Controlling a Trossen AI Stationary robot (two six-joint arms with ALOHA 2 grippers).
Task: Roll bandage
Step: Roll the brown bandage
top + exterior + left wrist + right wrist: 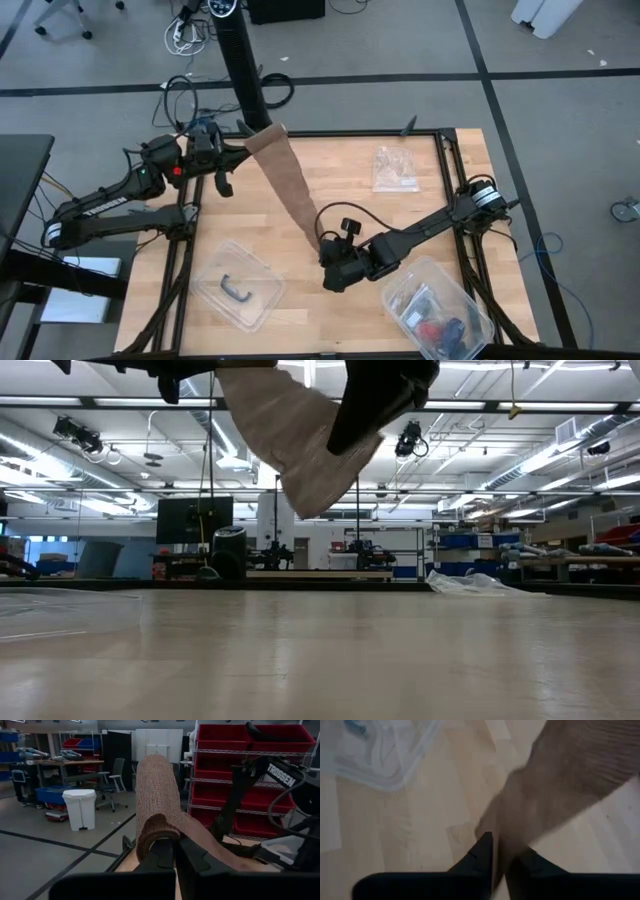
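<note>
Stretching across a pale wooden table (330, 170) framed by dark rails, the bandage (290, 185) hangs in the air as a long brown strip between two dark robot arms, clear of the tabletop in the low view. Beyond the table lies a large workshop with grey flooring marked by dark lines, ceiling strip lights, red bins on wire shelving (240, 780), a white bin (80, 807) and an office chair.

At the table's far left corner, the left gripper (238, 152) pinches one end of the strip, its fingers (162, 855) nearly together with the fabric's rolled end at their tips. Near the table's middle, the right gripper (328, 248) clamps the other end, fingers (482, 852) narrow around the cloth. Holding both ends this way likely keeps the fabric taut and flat, sensible for winding it into a roll; the end at the left gripper is already rolled up.

Smaller items sit apart from the work: a clear plastic tub (238, 285) with a black handle piece near the front left, a second clear container (438, 308) holding small coloured objects at the front right, and a clear plastic bag (395, 168) toward the far right.
</note>
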